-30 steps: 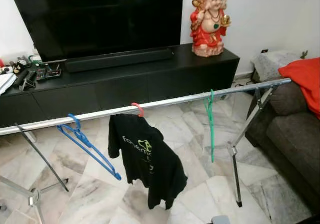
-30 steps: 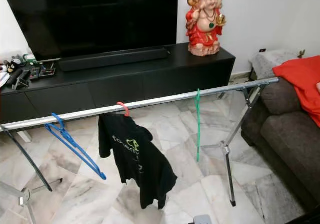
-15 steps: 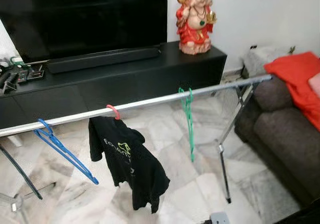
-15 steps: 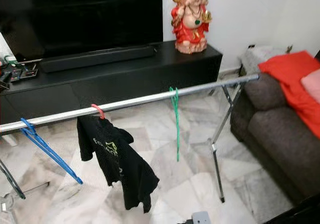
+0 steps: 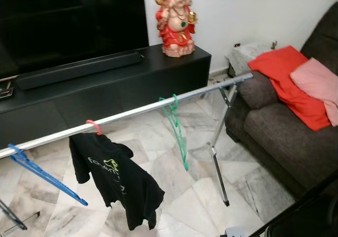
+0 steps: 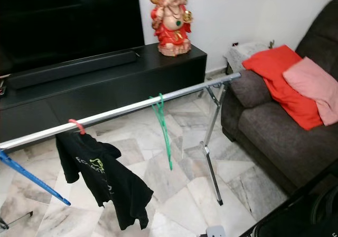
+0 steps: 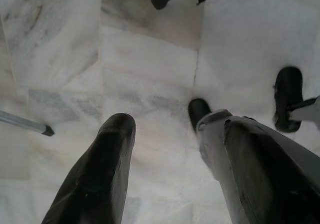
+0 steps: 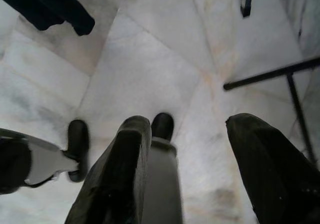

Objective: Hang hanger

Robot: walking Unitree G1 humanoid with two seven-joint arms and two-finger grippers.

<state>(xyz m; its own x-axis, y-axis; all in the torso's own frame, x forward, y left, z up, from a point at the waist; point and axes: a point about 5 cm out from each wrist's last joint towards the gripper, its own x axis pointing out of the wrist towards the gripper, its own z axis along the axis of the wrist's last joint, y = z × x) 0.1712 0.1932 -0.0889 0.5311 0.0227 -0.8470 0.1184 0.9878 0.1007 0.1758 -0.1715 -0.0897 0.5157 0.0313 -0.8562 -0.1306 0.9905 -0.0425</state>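
Head stereo pair faces down-forward at rail [image 5: 132, 112]; wrist cameras face floor [image 7: 150, 84].

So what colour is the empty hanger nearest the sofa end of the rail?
Green hanger, clearest in the left eye view.

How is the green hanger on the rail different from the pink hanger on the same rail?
The green hanger is bare, with its whole frame hanging free; the pink hanger carries a black T-shirt, so just its hook shows. The green hanger sits nearer the rail's sofa end, the pink hanger further left. Both hook over the same metal rail.
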